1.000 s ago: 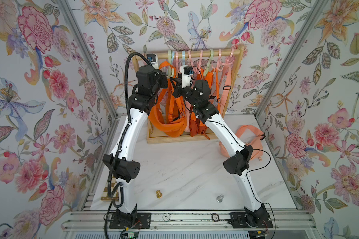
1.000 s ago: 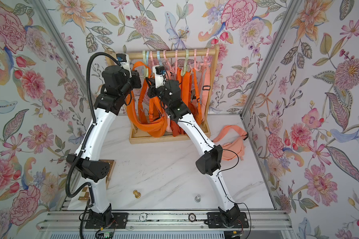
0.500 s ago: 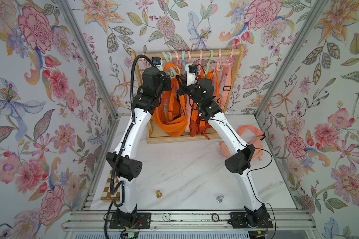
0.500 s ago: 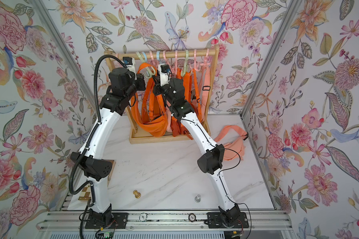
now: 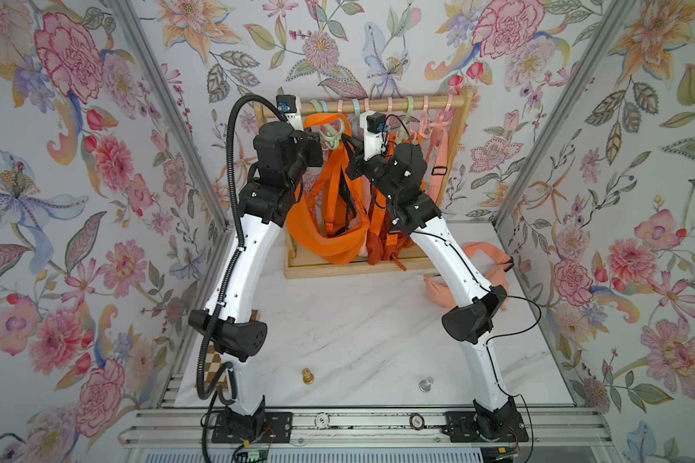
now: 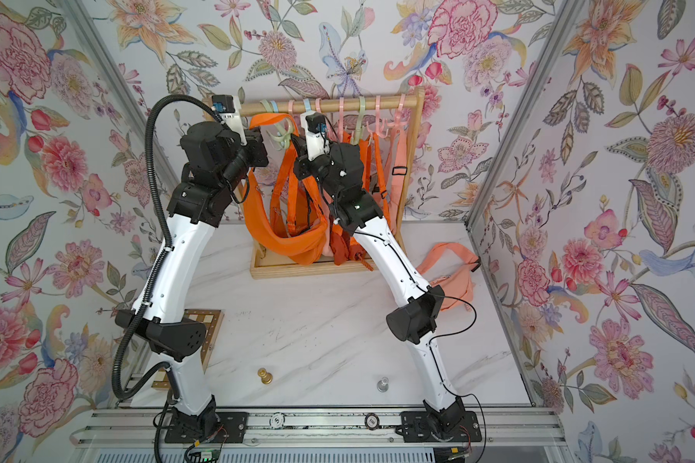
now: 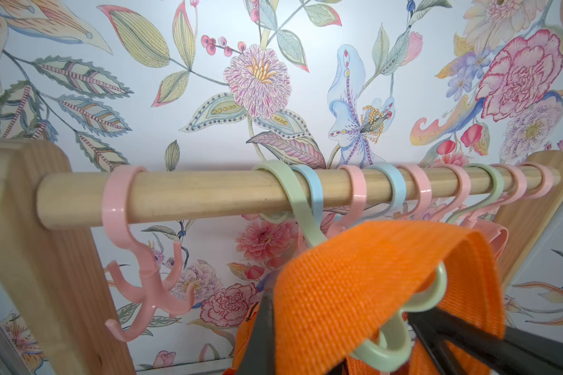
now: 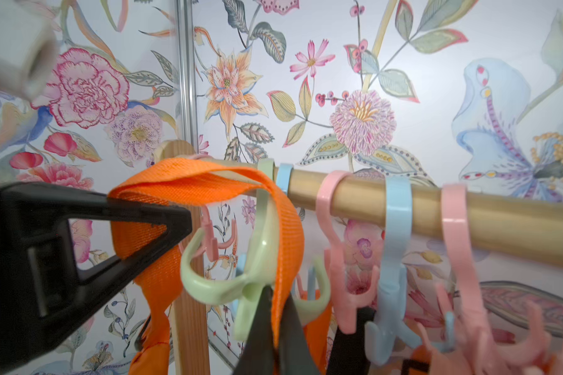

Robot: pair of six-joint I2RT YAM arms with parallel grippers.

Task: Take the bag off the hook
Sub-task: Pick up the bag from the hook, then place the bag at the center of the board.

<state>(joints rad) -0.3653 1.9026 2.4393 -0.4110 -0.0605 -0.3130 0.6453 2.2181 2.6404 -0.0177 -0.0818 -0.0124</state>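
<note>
Right wrist: left gripper (image 8: pixel 176 220) and right gripper (image 8: pixel 278 302) clamp the strap (image 8: pixel 208 181) beside the green hook (image 8: pixel 208 287); lift it over that hook's tips, then pull.

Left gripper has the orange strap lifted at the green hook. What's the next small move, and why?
Probably slide the left gripper sideways toward its own end of the rail, carrying the orange strap off the green hook. The strap's loop arches above the prong tips yet straddles one prong, while the right gripper is shut on the strap at the hook's base.
</note>
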